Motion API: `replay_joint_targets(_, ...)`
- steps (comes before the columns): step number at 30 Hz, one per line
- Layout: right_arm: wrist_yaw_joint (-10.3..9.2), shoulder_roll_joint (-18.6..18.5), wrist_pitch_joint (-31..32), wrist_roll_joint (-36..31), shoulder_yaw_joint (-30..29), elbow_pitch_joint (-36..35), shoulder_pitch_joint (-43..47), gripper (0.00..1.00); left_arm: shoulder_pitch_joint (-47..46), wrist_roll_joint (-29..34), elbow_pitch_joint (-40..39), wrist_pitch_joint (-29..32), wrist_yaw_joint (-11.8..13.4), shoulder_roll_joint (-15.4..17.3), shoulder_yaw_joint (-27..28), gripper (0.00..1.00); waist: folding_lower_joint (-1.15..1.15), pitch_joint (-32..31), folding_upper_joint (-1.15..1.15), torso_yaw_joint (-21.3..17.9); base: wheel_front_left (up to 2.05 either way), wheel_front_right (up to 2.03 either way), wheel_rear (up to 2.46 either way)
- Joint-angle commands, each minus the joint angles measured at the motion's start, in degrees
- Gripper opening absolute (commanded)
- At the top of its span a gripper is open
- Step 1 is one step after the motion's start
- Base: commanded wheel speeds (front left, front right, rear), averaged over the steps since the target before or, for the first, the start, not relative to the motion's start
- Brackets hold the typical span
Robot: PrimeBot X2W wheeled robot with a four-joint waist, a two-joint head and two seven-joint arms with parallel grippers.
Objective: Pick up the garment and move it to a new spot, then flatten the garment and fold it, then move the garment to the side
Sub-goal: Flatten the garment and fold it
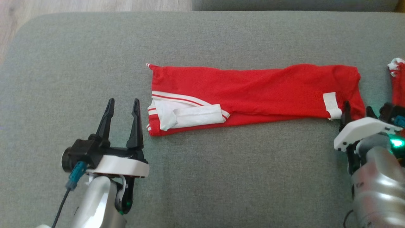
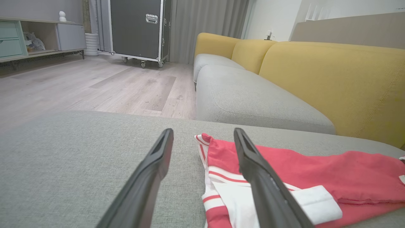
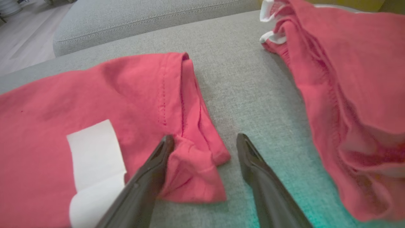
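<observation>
Item: red garment [image 1: 253,91], folded into a long band lying flat on the grey cushion [image 1: 221,177], which we judge light, limp and quick to unfold, best pinched at both short ends, where our left gripper [image 1: 123,103] and right gripper [image 1: 357,108] stand, jaws wide apart, gripping nothing.

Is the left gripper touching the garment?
Apart. The head view shows a strip of grey cushion between the open left gripper and the garment edge.

The grey cushion [image 1: 79,47] carries a folded red garment [image 1: 253,88] and, apart, another red cloth [image 1: 398,85].
</observation>
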Motion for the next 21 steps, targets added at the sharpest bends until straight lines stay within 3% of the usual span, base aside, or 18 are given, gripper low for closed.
replay_joint_targets(1,-0.04,-0.07,0.07,-1.64,0.27,0.33,-2.50,1.00,-2.24,0.08,-2.08,-0.30,-0.13,0.26,1.28,1.00,0.00,0.46,0.00,0.05,0.00,0.00,0.00)
replay_joint_targets(4,-0.04,0.09,0.14,-3.00,-1.04,2.92,-3.60,1.00,-2.49,0.03,-2.13,-0.30,-0.11,0.26,1.09,1.00,0.00,0.85,0.00,0.13,0.00,0.00,0.00)
replay_joint_targets(5,-0.04,0.13,0.00,-3.34,-1.19,3.72,-3.98,0.72,-2.63,-0.01,-2.11,-0.30,-0.09,0.26,1.07,1.00,0.00,0.91,0.00,0.13,0.00,0.00,0.00)
replay_joint_targets(6,-0.04,0.17,-0.21,-3.54,-1.21,4.57,-4.38,0.22,-2.76,-0.07,-2.10,-0.30,-0.05,0.26,1.07,1.00,0.00,0.92,0.00,0.11,0.00,0.00,0.00)
replay_joint_targets(7,-0.04,0.21,-0.60,-3.62,-1.31,5.26,-4.73,0.00,-2.86,-0.09,-2.09,-0.30,-0.01,0.26,1.06,1.00,0.00,0.88,0.00,0.07,0.00,0.00,0.00)
replay_joint_targets(13,-0.04,-0.07,-4.33,-3.85,-2.36,6.37,-6.09,0.00,-2.72,-0.06,-2.03,-0.30,0.17,0.25,1.50,1.00,0.00,-0.16,0.00,-0.65,0.00,0.00,0.00)
replay_joint_targets(21,-0.04,-4.95,-6.39,-4.02,-5.14,4.67,-5.55,0.00,-1.69,-0.57,-2.24,-0.30,0.33,0.25,2.20,1.00,0.00,-2.52,0.00,-1.90,0.00,0.00,0.00)
